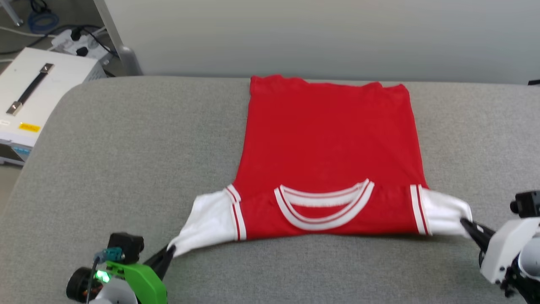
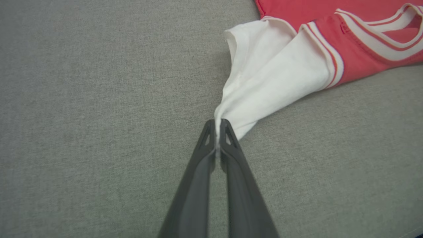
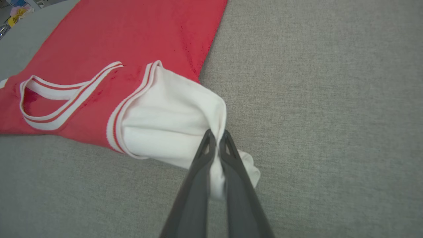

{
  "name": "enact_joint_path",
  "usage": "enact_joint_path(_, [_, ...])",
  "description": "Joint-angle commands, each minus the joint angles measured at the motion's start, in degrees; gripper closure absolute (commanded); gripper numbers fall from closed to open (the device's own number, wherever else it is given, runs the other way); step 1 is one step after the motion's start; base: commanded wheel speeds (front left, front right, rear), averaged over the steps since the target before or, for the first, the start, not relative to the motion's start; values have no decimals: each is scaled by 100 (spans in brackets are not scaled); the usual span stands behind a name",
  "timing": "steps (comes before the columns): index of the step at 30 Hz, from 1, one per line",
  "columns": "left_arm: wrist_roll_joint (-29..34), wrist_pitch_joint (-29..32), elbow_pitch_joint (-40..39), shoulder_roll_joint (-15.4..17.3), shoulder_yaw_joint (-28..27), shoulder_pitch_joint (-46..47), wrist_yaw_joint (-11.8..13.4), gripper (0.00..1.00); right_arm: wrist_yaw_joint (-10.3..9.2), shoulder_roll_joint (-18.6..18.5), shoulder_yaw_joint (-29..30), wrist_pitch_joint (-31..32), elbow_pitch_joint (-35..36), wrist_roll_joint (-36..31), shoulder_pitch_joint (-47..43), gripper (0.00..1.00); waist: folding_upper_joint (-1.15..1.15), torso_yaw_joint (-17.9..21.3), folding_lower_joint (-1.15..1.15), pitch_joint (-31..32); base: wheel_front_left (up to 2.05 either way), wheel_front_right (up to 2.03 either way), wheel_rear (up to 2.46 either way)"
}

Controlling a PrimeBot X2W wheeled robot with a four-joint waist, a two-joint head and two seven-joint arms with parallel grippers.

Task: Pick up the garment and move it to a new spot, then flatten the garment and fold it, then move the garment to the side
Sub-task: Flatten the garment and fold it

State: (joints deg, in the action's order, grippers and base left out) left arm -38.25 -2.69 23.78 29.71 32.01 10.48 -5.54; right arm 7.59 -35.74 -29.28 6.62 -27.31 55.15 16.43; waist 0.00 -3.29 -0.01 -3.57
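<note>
left hand (image 1: 170, 250) clamped, right hand (image 1: 463, 221) clamped

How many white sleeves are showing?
2. Left sleeve, at the near-left corner of the shirt, pinched by the left end effector; right sleeve, at its near-right corner, pinched by the right end effector. None hidden.

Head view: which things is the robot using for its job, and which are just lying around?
For the job:
- shirt
- left tool, shut on the shirt
- right tool, shut on the shirt
- grey pad under the shirt

Just lying about:
- white box
- power strip
- blue cable
</note>
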Motion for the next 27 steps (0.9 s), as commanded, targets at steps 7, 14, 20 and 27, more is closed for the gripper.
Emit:
enact_joint_path(7, [-252, 486, -801, 376, 28, -756, 243, 100, -10, -287, 90, 688, 473, 433, -943, 100, 0, -86, 1, 454, 0, 0, 0])
enact_joint_path(14, [-280, 716, -1528, 409, 166, -1062, 405, 100, -10, -349, 360, 1011, 802, 374, -1391, 100, 0, -115, 1, 406, 0, 0, 0])
enact_joint_path(20, [-212, 859, -2109, 434, 229, -910, 418, 100, -10, -405, 703, 1360, 1047, 175, -1309, 0, 0, -198, 1, 211, 0, 0, 0])
enact_joint_path(27, [-228, 1382, -2940, 566, 205, -760, 696, 100, -10, -473, 1459, 1925, 1547, 226, -924, 0, 0, -464, 1, -227, 0, 0, 0])
